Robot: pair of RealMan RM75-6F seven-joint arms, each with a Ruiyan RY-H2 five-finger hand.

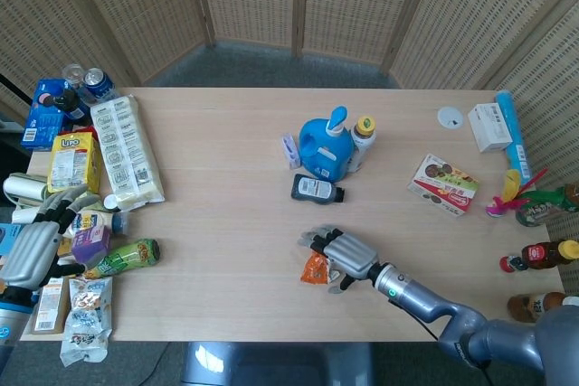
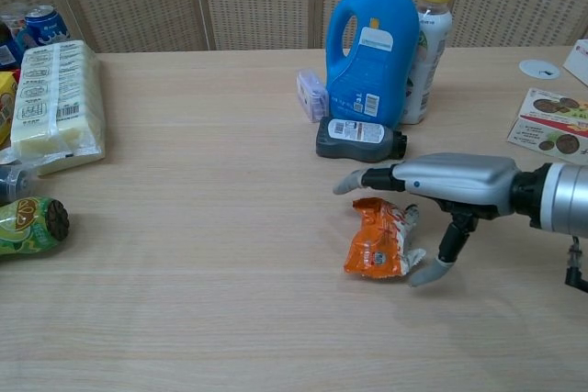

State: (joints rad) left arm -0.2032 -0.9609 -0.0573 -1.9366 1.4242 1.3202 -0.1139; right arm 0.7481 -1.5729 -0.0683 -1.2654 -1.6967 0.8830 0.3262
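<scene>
right hand point(image 2: 441, 192) hovers over orange snack packet point(image 2: 378, 239), fingers spread, thumb just beside its right edge, nothing grasped | packet lies flat near table point(image 2: 202, 227) front, right of centre | looks light, soft, crinkly, likely slippery; best pinched across its middle | long axis runs near-to-far, crimped ends front and back

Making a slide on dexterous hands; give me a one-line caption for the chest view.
Right robot hand spread over an orange snack packet on a wooden table, blue detergent jug behind.
</scene>
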